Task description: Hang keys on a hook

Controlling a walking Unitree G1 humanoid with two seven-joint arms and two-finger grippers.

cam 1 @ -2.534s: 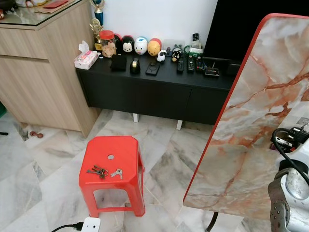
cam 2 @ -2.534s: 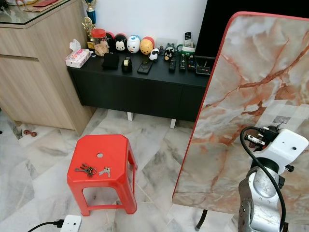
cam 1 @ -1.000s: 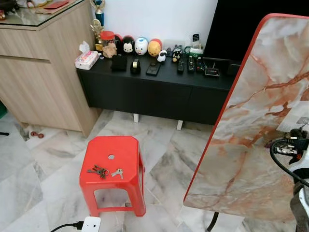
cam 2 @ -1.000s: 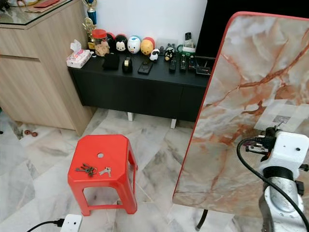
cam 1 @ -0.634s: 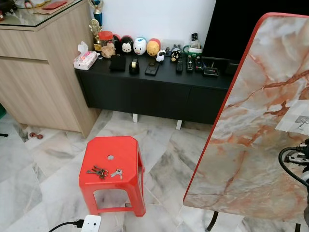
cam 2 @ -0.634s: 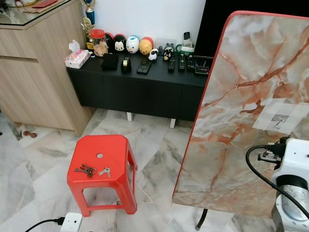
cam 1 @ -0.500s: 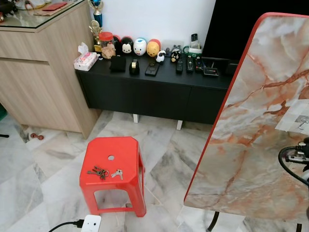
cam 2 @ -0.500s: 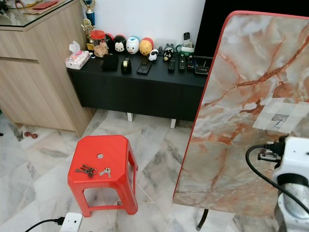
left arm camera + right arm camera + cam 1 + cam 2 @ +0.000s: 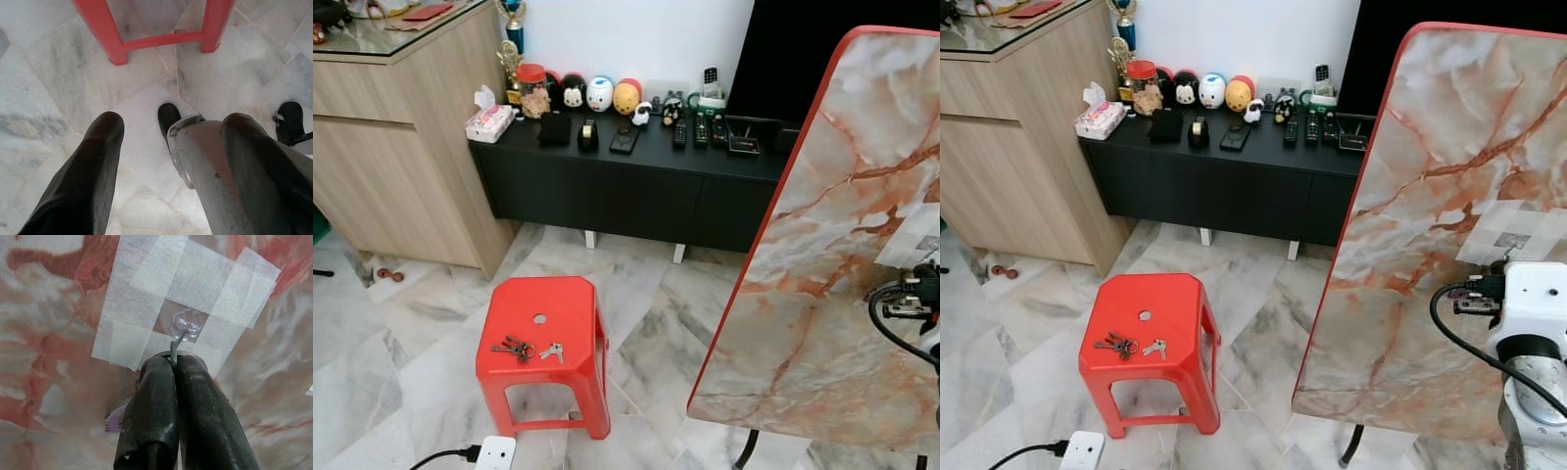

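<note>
Home living room. Low black TV cabinet (image 9: 626, 176) at upper middle with toy figures (image 9: 599, 93) and remotes (image 9: 678, 132). Marble floor (image 9: 401, 323), red plastic stool (image 9: 546, 348) lower left.

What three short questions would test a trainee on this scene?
1. True or false: the keys lie on the red stool.
2. Choose one. The right pincer, shut on a metal ring, is at: A) the taped clear hook on the marble board; B) the red stool; C) the keys.
3. Fill in the missing word: the left pincer hangs above the floor with its fingers ____.

Key: 1 true; 2 A; 3 open.
</note>
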